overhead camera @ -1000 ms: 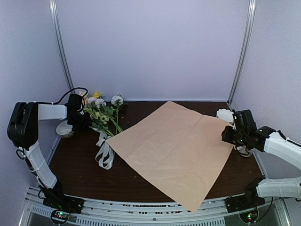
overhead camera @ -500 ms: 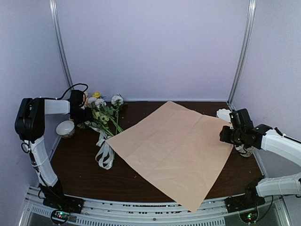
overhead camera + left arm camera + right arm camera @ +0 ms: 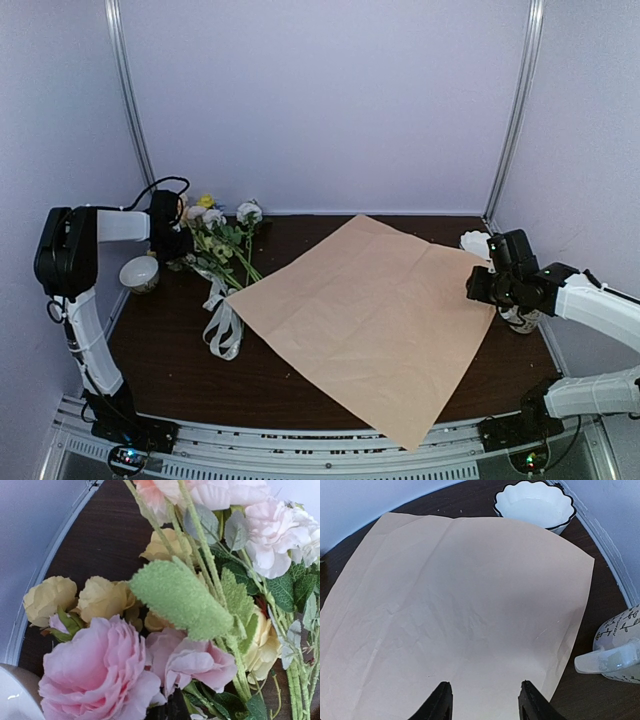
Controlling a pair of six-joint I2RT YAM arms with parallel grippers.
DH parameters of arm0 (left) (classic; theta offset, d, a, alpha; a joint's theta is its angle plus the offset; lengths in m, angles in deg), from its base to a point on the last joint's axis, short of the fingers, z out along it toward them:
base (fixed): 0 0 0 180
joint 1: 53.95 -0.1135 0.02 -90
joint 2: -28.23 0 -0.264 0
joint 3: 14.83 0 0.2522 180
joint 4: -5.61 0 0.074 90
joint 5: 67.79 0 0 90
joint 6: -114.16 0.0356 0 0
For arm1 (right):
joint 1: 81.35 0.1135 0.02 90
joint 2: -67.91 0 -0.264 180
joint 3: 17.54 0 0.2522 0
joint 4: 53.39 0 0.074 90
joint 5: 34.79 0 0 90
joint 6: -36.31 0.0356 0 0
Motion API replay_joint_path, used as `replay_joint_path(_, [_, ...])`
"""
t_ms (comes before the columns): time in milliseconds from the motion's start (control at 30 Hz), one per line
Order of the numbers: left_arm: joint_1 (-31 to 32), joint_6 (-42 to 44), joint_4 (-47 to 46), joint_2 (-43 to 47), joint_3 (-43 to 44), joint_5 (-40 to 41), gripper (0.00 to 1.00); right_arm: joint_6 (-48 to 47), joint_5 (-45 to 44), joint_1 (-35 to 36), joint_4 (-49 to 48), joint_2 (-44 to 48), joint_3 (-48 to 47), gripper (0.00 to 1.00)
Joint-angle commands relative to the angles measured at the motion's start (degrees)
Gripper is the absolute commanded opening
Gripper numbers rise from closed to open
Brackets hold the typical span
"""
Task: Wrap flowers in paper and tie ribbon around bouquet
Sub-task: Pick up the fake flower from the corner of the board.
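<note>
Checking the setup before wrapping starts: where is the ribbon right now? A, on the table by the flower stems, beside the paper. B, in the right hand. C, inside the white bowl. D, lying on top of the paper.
A: the ribbon lies looped on the table just below the flowers, off the left edge of the paper.

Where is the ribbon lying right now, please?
In the top view, the ribbon lies on the left, beside the paper and nearer the arms than the flowers.
</note>
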Motion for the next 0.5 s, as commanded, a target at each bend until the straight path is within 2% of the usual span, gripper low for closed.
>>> replay_joint_path(0, [-0.39,1.76,-2.81,7.11,-0.87,2.48,0.00,-0.77,-1.71,0.48,0.34,0.45,-1.51,0.47])
replay_joint_path(233, [-0.32,5.89,-9.89,20.92,-7.46,5.99,0.00,-0.85,-1.86,0.97,0.33,0.98,-1.93,0.47])
replay_joint_path(467, [0.30,14.15,-21.50,34.17,-14.98,3.24,0.00,-1.32,-1.61,1.87,-0.50,1.49,-2.13,0.47])
